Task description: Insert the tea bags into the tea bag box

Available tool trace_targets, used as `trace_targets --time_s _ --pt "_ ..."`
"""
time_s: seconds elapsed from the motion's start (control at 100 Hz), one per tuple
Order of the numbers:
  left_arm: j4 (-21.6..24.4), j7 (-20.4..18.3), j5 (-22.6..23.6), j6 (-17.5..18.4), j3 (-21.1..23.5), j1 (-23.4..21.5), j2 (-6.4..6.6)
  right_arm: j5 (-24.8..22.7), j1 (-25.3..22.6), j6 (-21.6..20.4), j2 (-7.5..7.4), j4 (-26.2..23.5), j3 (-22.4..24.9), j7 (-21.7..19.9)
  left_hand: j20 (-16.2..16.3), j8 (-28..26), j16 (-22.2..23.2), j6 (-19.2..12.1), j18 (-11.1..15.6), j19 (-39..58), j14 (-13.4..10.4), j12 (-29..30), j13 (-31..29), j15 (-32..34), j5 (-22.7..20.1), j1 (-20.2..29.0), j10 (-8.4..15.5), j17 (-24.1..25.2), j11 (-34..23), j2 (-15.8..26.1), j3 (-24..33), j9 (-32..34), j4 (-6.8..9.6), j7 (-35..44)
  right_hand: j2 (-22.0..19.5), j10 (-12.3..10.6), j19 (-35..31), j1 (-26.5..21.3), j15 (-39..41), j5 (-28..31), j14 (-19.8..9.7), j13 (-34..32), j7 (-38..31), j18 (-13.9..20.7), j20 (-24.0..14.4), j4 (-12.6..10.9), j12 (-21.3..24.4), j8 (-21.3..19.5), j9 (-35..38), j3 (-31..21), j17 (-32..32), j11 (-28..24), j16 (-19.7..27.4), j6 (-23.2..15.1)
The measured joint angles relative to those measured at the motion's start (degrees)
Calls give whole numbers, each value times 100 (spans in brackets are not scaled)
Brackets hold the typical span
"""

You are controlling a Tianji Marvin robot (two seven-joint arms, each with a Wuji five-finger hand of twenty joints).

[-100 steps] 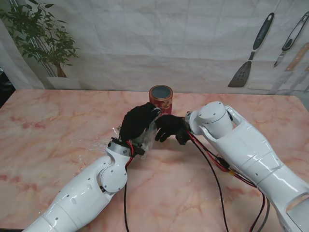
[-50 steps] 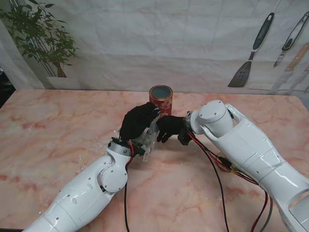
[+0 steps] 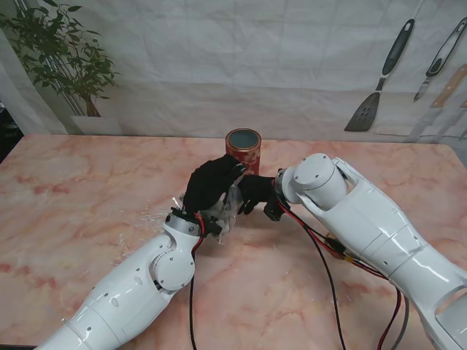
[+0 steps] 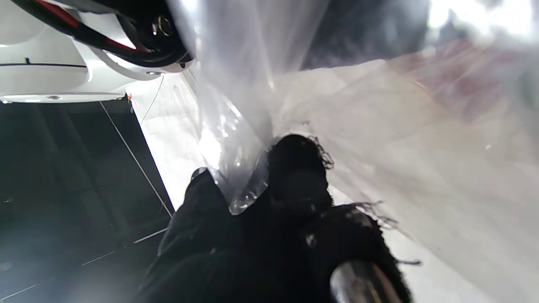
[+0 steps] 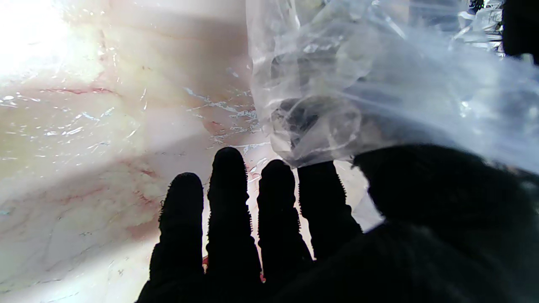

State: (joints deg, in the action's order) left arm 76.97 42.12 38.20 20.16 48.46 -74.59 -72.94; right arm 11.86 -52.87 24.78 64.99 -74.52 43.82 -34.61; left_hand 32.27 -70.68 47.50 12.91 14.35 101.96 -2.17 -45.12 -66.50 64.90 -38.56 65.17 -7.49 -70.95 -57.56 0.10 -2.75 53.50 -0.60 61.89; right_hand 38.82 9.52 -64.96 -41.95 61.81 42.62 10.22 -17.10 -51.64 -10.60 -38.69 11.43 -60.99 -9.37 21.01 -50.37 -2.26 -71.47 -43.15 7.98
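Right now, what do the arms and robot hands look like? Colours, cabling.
Both arms are glossy white, rounded shells. The left robot hand and right robot hand are five-fingered, in black fabric gloves. Red and black cables run loose along the right arm; similar ones hang from the left wrist.

No legible text, label, brand, number or sign was found in any view. The red tin [image 3: 243, 149] carried patterning on its wall, but nothing on it could be read from the stand camera. The clear plastic bag [image 5: 379, 84] bore no readable print in either wrist view; its surface showed only creases and glare.
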Motion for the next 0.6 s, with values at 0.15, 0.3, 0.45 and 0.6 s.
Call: trace_targets --time_s 0.15,0.3,0.45,0.6 --pt "3 5 3 -2 -5 12 -2 80 -122 218 61 -78 130 251 0 0 0 0 0 0 0 1 0 0 0 -1 0 0 0 0 0 0 0 0 -446 54 -18 -399 46 289 4 -55 -441 -18 0 0 4 165 137 49 18 0 0 27" --pt "13 -8 4 -13 14 14 -2 144 -184 263 89 -96 208 273 -1 0 0 0 0 0 0 1 0 0 0 -1 0 0 0 0 0 0 0 0 -899 82 14 -514 47 35 4 123 -685 -23 31 -135 1 -605 -106 53 -149 0 0 111" --pt "14 -18 12 -68 20 26 1 169 -182 328 65 -109 267 86 -1 0 0 0 0 0 0 1 0 0 0 -1 0 0 0 0 0 0 0 1 -1357 139 457 -520 35 -507 -32 577 -903 19 179 -369 -61 -1566 -564 47 -225 0 0 245" --pt "14 -33 41 -106 50 33 5 162 -305 592 43 -305 537 178 -1 0 0 -1 0 0 0 1 0 0 0 -1 0 0 0 0 0 0 0 1 -1503 144 753 -522 -22 -716 -61 756 -947 25 183 -432 -61 -1859 -766 40 -271 0 5 300"
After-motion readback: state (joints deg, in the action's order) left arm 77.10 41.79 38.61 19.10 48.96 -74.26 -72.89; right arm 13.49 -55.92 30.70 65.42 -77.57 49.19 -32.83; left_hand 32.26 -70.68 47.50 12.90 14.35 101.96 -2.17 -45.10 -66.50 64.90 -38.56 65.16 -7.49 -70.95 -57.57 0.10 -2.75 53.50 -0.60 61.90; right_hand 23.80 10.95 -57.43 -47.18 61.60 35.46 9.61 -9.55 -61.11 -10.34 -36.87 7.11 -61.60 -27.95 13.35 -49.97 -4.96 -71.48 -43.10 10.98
